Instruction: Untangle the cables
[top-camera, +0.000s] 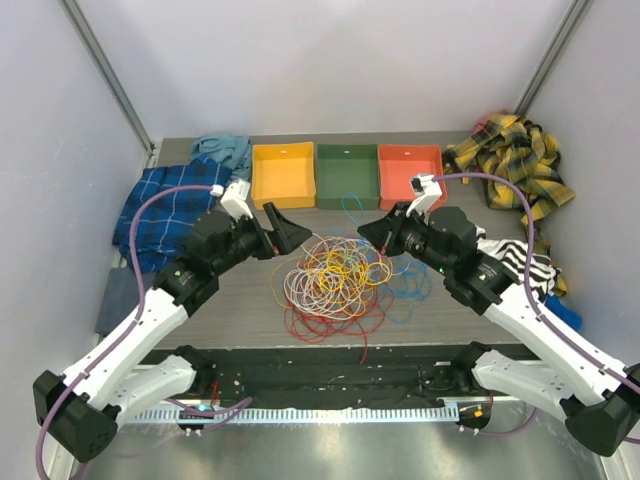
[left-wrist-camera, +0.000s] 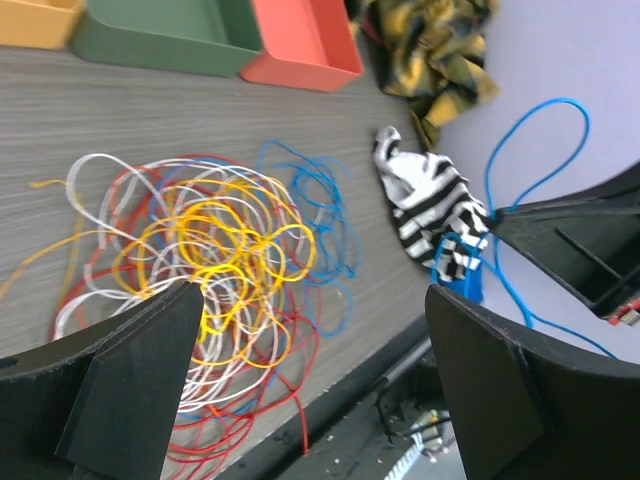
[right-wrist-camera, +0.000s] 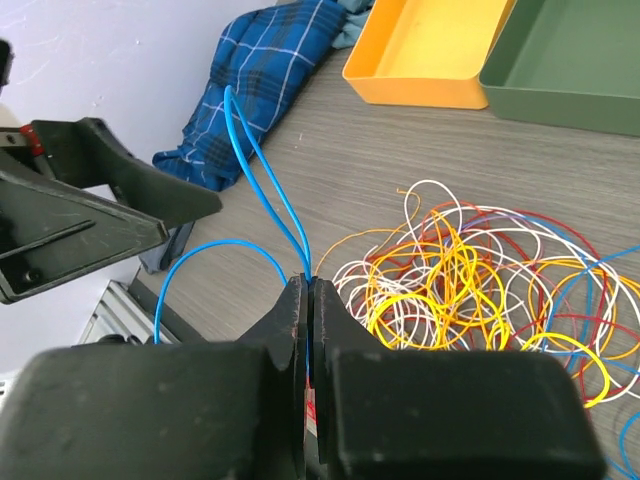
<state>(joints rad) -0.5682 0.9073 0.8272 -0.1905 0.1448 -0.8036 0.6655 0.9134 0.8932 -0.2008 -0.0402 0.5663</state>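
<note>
Step in hand: you are working one blue cable (right-wrist-camera: 262, 172) free of the heap, judging by the grip; most of the sorting is yet to come.
Right tool (right-wrist-camera: 308, 287): it is pinching that blue cable between tightly closed jaws, with a loop rising above the tips.
Left tool (top-camera: 287, 231): it is standing wide with nothing in it, hovering at the left edge of the heap.
Cables (top-camera: 333, 277): they are lying in a knotted heap mid-tabletop (top-camera: 240, 312), in front of the three trays (top-camera: 347, 149). Red, white, yellow and orange are crossing each other, and blue loops are trailing to the right.
Next move: you are likely needing to bring the left tool to the right one and take over the blue cable in the air.
</note>
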